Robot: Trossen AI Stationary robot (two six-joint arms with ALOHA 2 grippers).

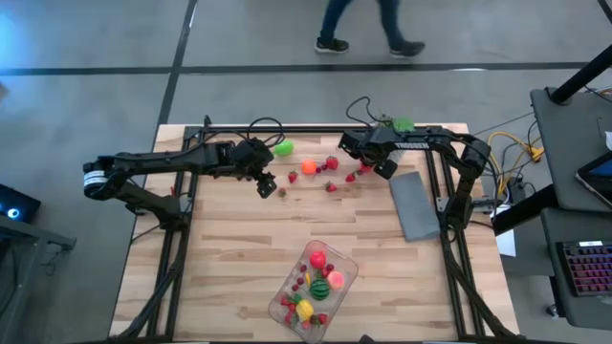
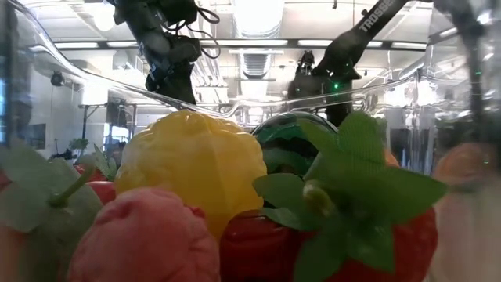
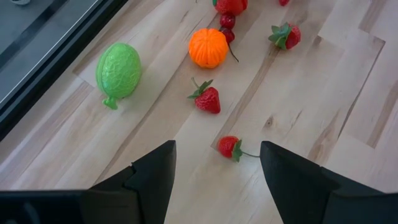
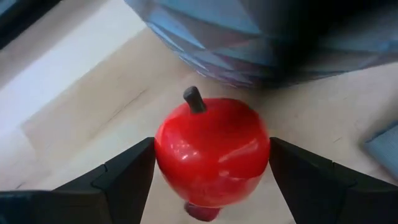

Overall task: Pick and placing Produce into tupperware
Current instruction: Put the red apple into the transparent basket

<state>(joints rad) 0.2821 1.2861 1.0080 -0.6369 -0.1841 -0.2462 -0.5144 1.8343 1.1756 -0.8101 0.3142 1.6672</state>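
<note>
Left pincer (image 1: 265,184) is held over the far-left part of the tabletop (image 1: 220,258), fingers spread with nothing between them. In the left wrist view a small stemmed berry (image 3: 229,146) is seen on the wood just ahead of the gap between the two fingers, slightly toward one finger, its thin stem lying roughly crosswise to the approach. A strawberry (image 3: 208,100) is noted just beyond it, then an orange piece (image 3: 208,48) and a light green piece (image 3: 118,70) farther off. The left arm is judged the nearer one for this berry; the coming grasp is judged to turn on a short forward and downward move that centres the berry between the fingers. Further right, loose red pieces are scattered between the two arms. The tupperware (image 1: 314,285) is seen at the near middle of the tabletop, well apart from both pincers, already partly filled with red, yellow and green produce; the low view is taken up by that produce pressed against the clear wall. Right pincer (image 1: 381,164) is held at the far right, beside a grey slab (image 1: 415,205). In the right wrist view a glossy red apple (image 4: 211,152) is seen between its fingers, stem pointing away from the camera; the fingers flank it closely on both sides, and it is judged not yet gripped.
</note>
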